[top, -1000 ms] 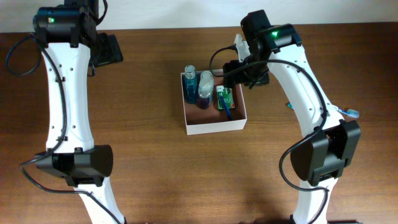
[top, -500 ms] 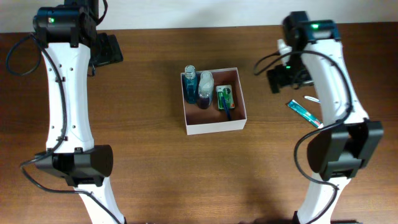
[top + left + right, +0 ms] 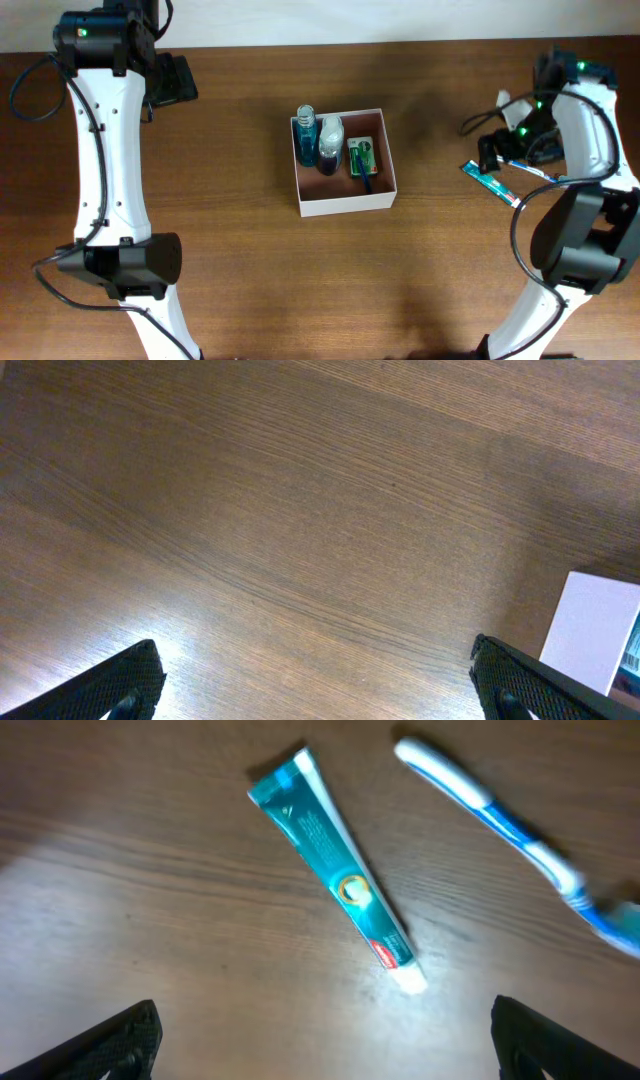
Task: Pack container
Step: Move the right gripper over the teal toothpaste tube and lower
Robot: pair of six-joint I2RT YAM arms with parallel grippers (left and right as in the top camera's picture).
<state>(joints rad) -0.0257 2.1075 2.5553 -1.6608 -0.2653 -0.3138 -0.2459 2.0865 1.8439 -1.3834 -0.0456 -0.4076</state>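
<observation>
A dark wooden surface [image 3: 250,290] fills the overhead view. The white left arm [image 3: 105,150] runs up the left side of the frame to its head at the upper left. Its wrist view shows the left jaws spread wide over bare wood, gripping nothing. The right arm [image 3: 585,130] curves up the right edge, and the right jaws also gape wide and empty. The container [image 3: 345,206], a square white-walled box with a reddish-brown floor, sits just right of centre, well apart from both arms. Two clear bottles [image 3: 306,135] fill its upper left part, with a green packet [image 3: 361,156] beside them. At the right edge, beneath the right jaws, a teal toothpaste [image 3: 490,183] tube lies flat on the wood. A blue-and-white toothbrush [image 3: 520,840] lies near it, not touching.
</observation>
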